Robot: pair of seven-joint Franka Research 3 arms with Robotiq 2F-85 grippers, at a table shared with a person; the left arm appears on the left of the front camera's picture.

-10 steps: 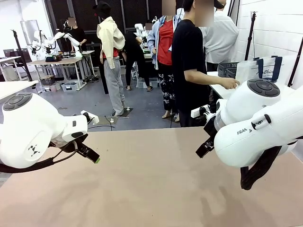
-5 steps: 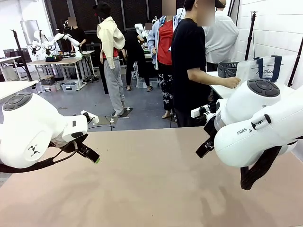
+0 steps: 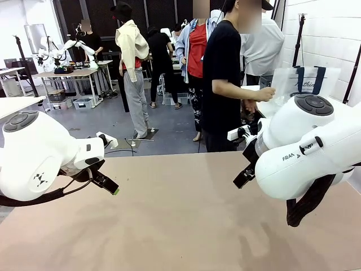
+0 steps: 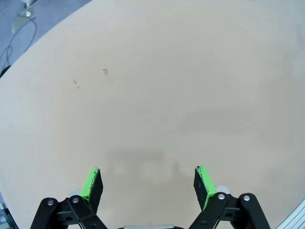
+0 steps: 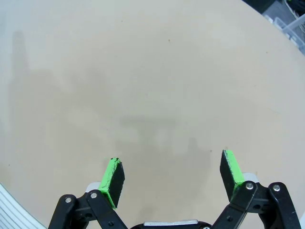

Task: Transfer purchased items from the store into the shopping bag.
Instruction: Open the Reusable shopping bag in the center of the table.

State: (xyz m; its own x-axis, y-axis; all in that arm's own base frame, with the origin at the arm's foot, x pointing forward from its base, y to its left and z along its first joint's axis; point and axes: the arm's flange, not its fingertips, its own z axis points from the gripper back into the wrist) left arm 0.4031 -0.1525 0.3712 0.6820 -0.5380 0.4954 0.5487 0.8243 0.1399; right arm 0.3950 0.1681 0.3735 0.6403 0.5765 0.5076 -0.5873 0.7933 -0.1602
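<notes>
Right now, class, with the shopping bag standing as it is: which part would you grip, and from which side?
Probably the navy strap handles, from above: the shopping bag stands upright with them hanging down over its side, and its translucent walls look flimsy. A person's hand is at its left edge, so keep to the right handle.

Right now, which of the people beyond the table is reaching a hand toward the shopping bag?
The person in the black T-shirt; their hand stretches to the edge of the blue-handled shopping bag. The red-topped neighbour merely stands behind.
</notes>
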